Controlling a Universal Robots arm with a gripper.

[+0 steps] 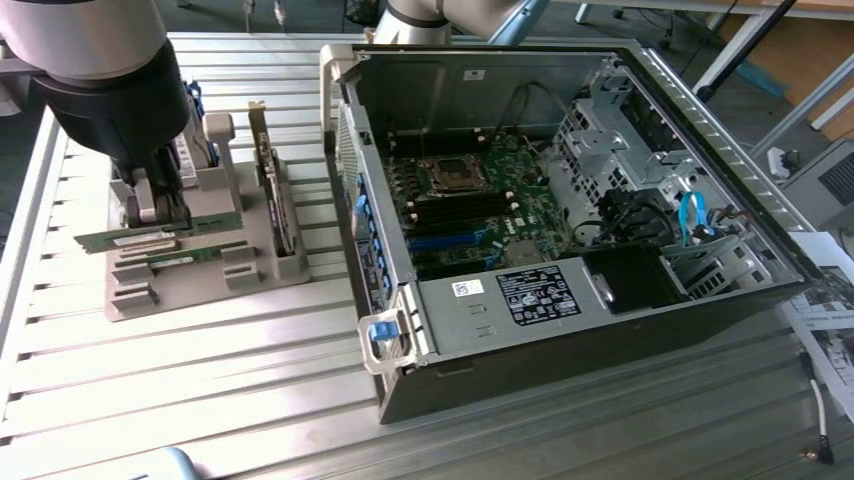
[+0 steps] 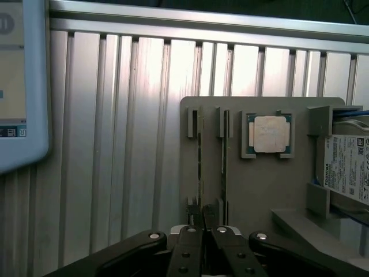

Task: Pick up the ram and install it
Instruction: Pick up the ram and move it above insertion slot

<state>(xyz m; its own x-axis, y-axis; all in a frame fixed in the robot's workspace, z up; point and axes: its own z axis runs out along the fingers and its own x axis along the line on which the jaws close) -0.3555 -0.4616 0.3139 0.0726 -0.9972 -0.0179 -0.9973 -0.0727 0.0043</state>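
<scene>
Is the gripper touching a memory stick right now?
Touching. The wrist view shows the gripper closed on the top edge of one memory stick, with no gap between them.

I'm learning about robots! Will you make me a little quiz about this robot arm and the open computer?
1. True or false: the computer case has its side off, so the motherboard shows.
2. What is the gripper closed on? A) the ram B) the square silver chip C) a blue cable
3. Short answer: how many green sticks sit in the grey holder?

Key: 1 true; 2 A; 3 one, the ram is lifted out in the gripper.
</scene>
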